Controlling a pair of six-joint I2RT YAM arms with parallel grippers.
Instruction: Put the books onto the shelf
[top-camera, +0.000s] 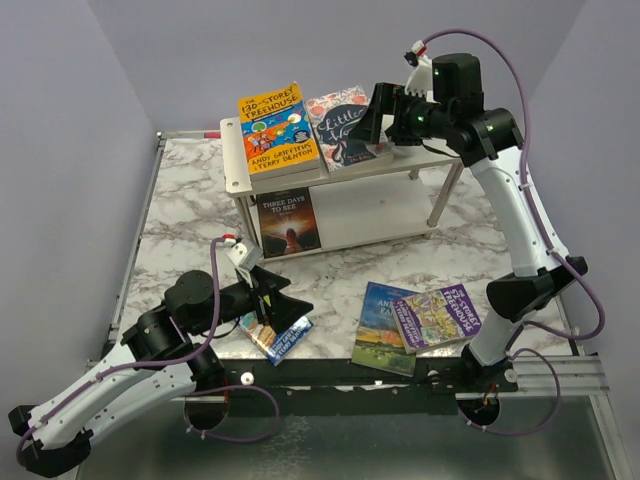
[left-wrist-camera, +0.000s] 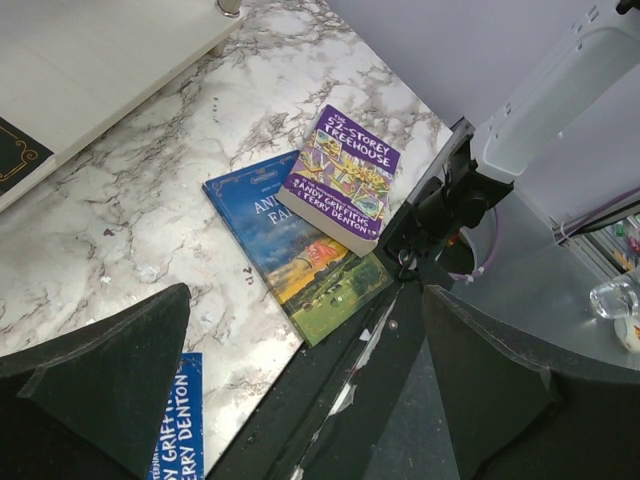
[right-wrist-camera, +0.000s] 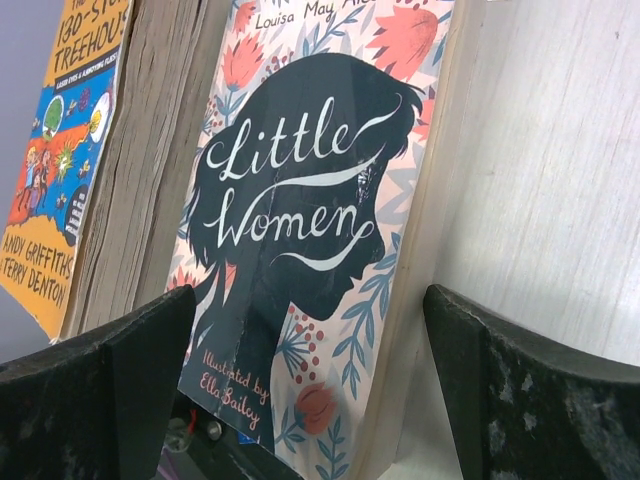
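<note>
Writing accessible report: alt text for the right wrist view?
The open right gripper faces the floral Little Women book lying on the pale shelf board, its fingers low at either side. An orange Treehouse book lies left of it.

- You've got 6 book covers in view; can't tell if anything is stacked under the orange one.
- Treehouse titles: 3, namely orange Treehouse (top-camera: 278, 130), blue Treehouse (top-camera: 278, 337), purple Treehouse (top-camera: 440, 315).
- Other titles: 1 each of Little Women (top-camera: 340, 125), Three Days to See (top-camera: 289, 222), Animal Farm (top-camera: 380, 330).
- Split: 3 on the shelf (top-camera: 375, 212), 3 on the table (top-camera: 180, 220).
- Shelf: 1, with 2 tiers.
- Grippers: 2, left gripper (top-camera: 290, 305) and right gripper (top-camera: 368, 118).
</note>
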